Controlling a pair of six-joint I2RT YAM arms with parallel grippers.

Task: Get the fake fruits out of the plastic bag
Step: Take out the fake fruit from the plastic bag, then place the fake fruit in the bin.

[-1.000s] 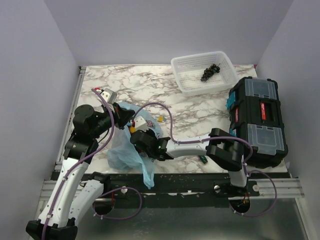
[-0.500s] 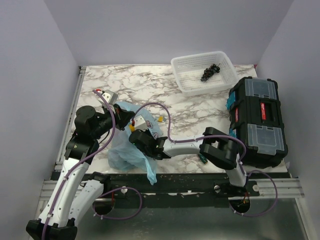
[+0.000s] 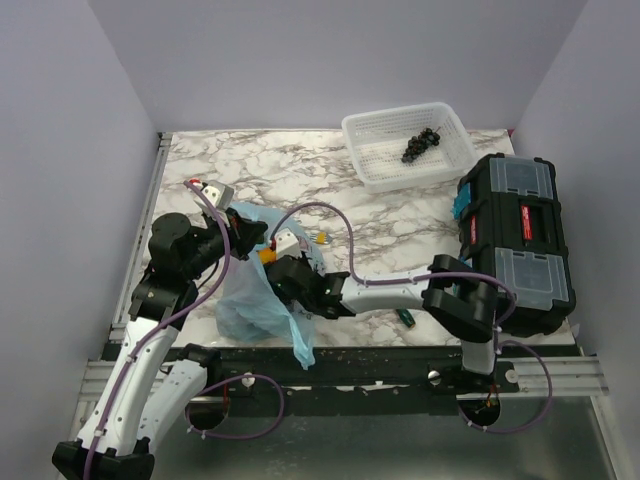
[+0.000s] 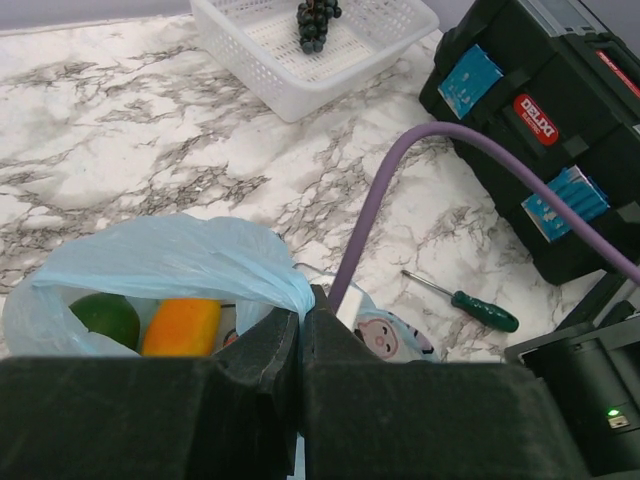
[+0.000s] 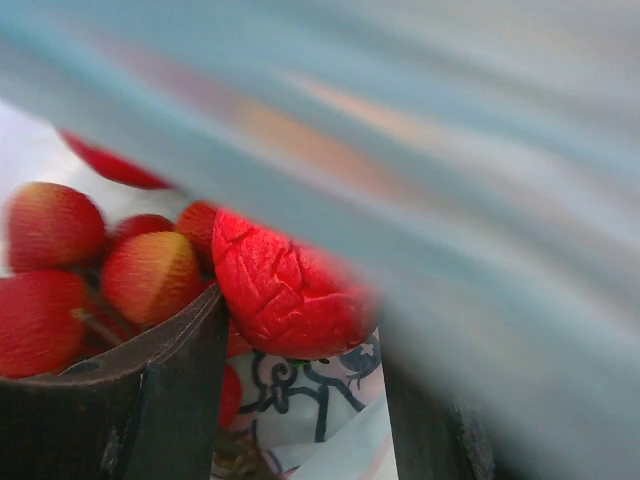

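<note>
At the left of the top view, the left gripper [image 3: 248, 235] is pinching the rim of the plastic bag [image 3: 245, 305]. Its jaws are fully closed on the thin blue film, and it is holding the mouth up just as it was a second ago. Its wrist view is showing a green fruit [image 4: 105, 317] and an orange fruit [image 4: 182, 325] lying just inside that opening, at the lower left of the frame.

Moving right, the right gripper [image 3: 290, 280] is working in the bag mouth. Over the last second its jaws have been narrowing, and the arm's elbow has been swinging out toward the black toolbox [image 3: 515, 240]. In its own camera a creased red fruit [image 5: 285, 290] is sitting between the fingers [image 5: 150, 385], the one at the frame's left touching it. Blurred bag film is hiding the other side, so I cannot tell whether the clamp is complete. More red fruits [image 5: 50, 225] are crowding behind.

By my reading a later pick is under way, and one fruit appears to be out already. At the upper right, the white basket [image 3: 375, 165] is holding only a grape bunch [image 3: 420, 143].
</note>
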